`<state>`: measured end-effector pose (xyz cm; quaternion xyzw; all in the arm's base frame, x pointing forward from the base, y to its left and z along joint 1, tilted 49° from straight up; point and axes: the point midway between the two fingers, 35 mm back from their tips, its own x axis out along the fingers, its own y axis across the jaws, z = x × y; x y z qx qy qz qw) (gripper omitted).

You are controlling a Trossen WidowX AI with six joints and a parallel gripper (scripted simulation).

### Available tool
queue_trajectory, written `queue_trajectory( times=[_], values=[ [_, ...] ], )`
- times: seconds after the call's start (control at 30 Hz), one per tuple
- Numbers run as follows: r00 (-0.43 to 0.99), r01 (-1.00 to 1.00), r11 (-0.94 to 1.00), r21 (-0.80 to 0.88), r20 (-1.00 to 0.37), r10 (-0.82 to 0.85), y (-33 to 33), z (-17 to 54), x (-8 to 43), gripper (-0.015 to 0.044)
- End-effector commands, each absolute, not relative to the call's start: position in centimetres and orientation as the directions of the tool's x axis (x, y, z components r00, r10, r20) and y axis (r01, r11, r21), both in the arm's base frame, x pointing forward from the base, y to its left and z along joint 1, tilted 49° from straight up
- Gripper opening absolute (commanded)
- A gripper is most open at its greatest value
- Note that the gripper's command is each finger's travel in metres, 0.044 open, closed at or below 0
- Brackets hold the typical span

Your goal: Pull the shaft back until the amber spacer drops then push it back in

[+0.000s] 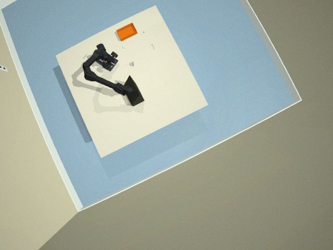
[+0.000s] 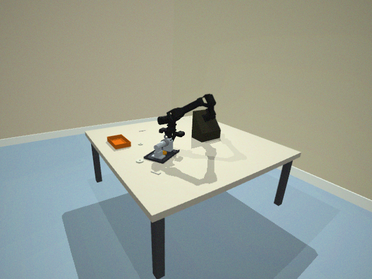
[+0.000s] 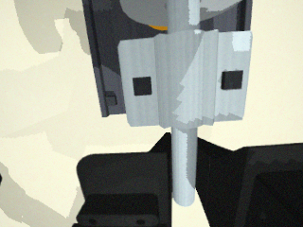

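My gripper (image 3: 175, 137) is shut on the grey shaft (image 3: 184, 156), near the end that sticks out of a light grey block (image 3: 139, 106) (image 2: 170, 146) with two dark squares. The shaft shows again beyond this block, where it runs to a wide grey round part (image 3: 142, 9). A small amber piece (image 2: 164, 152) lies low on the dark base (image 2: 149, 157) between the two grey supports; only an amber sliver (image 3: 159, 27) shows in the wrist view. Other spacers on the shaft cannot be told apart. The arm hides much of the assembly in the top view.
An orange open box (image 1: 126, 32) (image 2: 118, 142) stands near the table edge. Small pale washers (image 1: 124, 46) (image 2: 139, 160) and thin bent bits (image 1: 152, 46) (image 2: 155, 172) lie around the base. The arm's dark wedge-shaped stand (image 1: 137, 98) (image 2: 206, 129) is on the table.
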<state>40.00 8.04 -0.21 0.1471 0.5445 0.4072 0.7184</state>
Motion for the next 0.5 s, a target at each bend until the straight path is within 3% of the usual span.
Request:
queue_trajectory(
  times=[0.0,0.47],
  values=[
    [0.081,-0.426,0.623,0.656,-0.658,0.749,8.07,0.02,40.33,0.0],
    [0.081,-0.426,0.623,0.656,-0.658,0.749,8.14,0.14,40.6,0.0]
  ],
)
